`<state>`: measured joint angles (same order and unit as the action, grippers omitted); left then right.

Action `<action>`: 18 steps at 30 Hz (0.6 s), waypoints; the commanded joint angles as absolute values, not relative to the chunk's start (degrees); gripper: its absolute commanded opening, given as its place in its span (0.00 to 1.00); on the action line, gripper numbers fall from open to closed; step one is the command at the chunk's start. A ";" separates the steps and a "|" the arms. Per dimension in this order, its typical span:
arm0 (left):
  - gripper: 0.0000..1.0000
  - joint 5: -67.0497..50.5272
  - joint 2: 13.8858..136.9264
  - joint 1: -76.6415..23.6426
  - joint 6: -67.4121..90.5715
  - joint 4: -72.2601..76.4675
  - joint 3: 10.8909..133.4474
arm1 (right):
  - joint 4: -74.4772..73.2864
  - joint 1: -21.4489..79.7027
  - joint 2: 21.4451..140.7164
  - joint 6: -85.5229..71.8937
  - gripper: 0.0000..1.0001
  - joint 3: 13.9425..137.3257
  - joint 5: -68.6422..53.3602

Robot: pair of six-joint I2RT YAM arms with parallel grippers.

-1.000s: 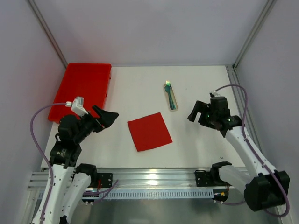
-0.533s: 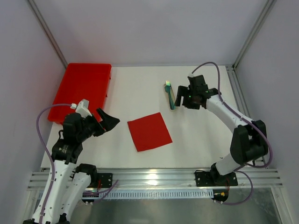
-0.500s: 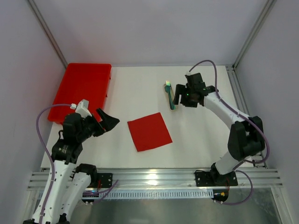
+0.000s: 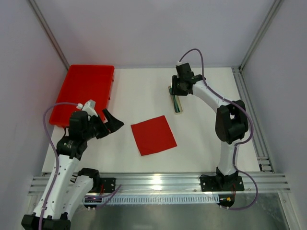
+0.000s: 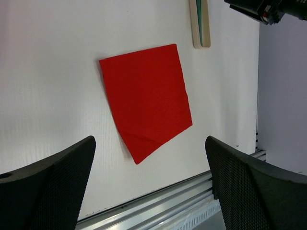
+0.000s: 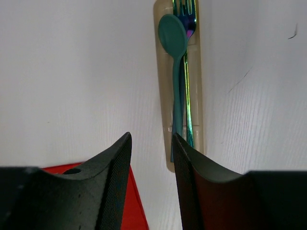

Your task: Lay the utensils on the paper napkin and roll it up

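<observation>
The utensils [image 4: 177, 102], a teal spoon [image 6: 174, 43] and a shiny green fork [image 6: 188, 14], lie side by side on a pale beige strip [image 6: 165, 105] at the table's far middle. My right gripper [image 4: 176, 92] hovers over their far end. In the right wrist view this gripper [image 6: 151, 143] has its jaws narrowed with bare table, the strip's near end and an edge of the napkin showing between them. Its right finger [image 6: 196, 182] covers the handle ends. The paper napkin [image 4: 153, 134] lies flat near the table's centre. My left gripper [image 4: 113, 122] stands wide open to the napkin's left, holding nothing [image 5: 149, 143].
A big red plastic tray [image 4: 86, 88] sits at the back left corner. An aluminium rail [image 4: 153, 181] runs along the near table edge. The right arm's purple cable [image 4: 199, 60] arches over the far right of the table.
The right arm has swung from the table's right side to the utensils' far end, and its jaws have narrowed. The left arm has shifted slightly and stays open.
</observation>
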<state>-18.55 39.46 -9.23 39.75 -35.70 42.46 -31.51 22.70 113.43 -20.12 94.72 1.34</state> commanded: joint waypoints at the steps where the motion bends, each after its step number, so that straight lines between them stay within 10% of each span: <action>1: 0.96 -20.99 42.52 -9.05 37.97 -34.89 45.79 | -28.74 22.33 113.73 -18.90 0.43 99.22 6.42; 18: 0.91 -24.96 48.60 -8.96 40.17 -29.45 45.44 | -32.25 21.53 124.10 -16.08 0.31 107.14 6.42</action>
